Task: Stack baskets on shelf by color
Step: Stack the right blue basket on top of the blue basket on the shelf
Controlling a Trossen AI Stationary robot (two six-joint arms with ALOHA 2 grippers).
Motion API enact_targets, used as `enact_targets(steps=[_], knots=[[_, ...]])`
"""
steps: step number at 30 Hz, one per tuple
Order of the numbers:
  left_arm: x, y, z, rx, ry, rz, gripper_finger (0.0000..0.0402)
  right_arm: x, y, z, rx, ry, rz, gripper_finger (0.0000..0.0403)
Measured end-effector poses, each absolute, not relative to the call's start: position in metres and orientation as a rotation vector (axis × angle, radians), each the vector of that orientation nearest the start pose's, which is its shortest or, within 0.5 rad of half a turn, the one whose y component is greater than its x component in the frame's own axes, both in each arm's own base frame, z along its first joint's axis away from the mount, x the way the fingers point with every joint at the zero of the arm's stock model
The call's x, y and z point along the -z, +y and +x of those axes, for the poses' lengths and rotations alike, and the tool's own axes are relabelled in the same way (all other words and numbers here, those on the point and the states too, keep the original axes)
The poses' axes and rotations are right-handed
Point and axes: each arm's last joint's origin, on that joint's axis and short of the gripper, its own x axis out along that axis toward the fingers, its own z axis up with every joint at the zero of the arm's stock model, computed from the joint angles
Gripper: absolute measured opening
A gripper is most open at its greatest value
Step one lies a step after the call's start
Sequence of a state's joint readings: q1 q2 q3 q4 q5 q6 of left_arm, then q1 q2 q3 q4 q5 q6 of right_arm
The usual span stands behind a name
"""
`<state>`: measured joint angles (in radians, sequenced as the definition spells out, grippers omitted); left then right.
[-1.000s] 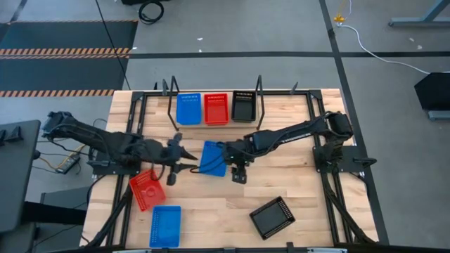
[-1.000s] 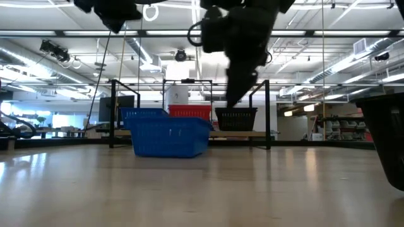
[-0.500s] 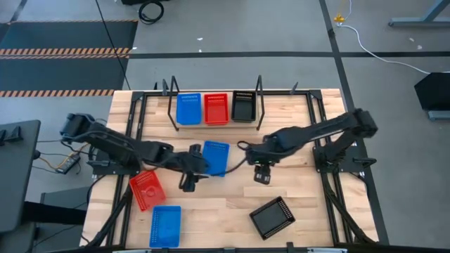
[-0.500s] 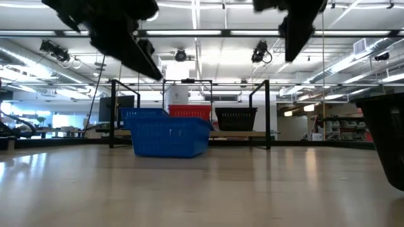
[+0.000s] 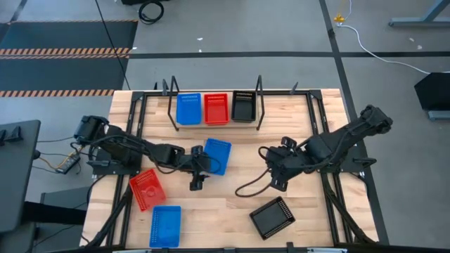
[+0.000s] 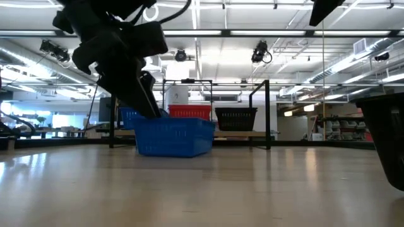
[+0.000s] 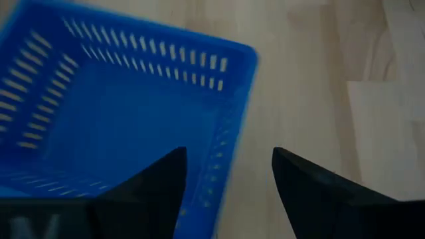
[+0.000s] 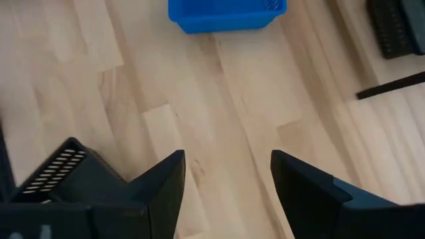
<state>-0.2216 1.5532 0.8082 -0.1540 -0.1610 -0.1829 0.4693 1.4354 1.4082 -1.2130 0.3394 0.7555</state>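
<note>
The blue basket (image 5: 216, 155) we are working on sits flat on the bench (image 5: 239, 204) near its centre, just short of the shelf (image 5: 214, 124), which lies toward twelve o'clock from it. On that shelf one blue basket (image 5: 188, 109), one red basket (image 5: 216, 108) and one black basket (image 5: 243, 105) stand in a row, so each colour has its own spot and the loose blue one belongs on the blue pile at the shelf's nine o'clock end.

Our left claw (image 5: 199, 169) hangs at the basket's seven o'clock corner with its jaws wide; in the left wrist view the two fingers (image 7: 149, 192) straddle the basket's side wall, one inside and one outside, which we judge is the lineup for pinching that rim. We hold nothing yet.

Our right claw (image 5: 278, 171) waits at about three o'clock from the basket, well apart, jaws wide and empty, pointed down at bare bench with a loose black basket (image 5: 272, 216) near it toward six o'clock, likely its own target.

Toward seven o'clock on the bench lie a red basket (image 5: 147, 189) and another blue basket (image 5: 165, 225), not yet sorted.
</note>
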Motion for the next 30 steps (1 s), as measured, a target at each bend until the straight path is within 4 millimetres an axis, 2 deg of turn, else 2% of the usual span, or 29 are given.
enact_targets(steps=[9, 15, 20, 24, 30], knots=[[-0.169, -0.068, 0.288, -0.106, 0.869, 0.061, 0.0227, -0.328, 0.107, 0.238, 0.326, 1.09, 0.148, 0.0228], [-0.149, -0.066, 0.292, -0.104, 0.943, 0.072, 0.0227, -0.328, 0.107, 0.24, 0.332, 1.077, 0.149, 0.0228], [-0.136, -0.063, 0.296, -0.097, 0.975, 0.168, 0.0217, -0.328, 0.107, 0.24, 0.332, 1.071, 0.152, 0.0228], [-0.137, -0.061, 0.297, -0.098, 0.978, 0.214, 0.0168, -0.328, 0.107, 0.24, 0.334, 1.071, 0.15, 0.0228], [-0.161, -0.065, 0.314, -0.092, 0.938, 0.207, 0.002, -0.329, 0.106, 0.24, 0.351, 1.048, 0.096, 0.0228]])
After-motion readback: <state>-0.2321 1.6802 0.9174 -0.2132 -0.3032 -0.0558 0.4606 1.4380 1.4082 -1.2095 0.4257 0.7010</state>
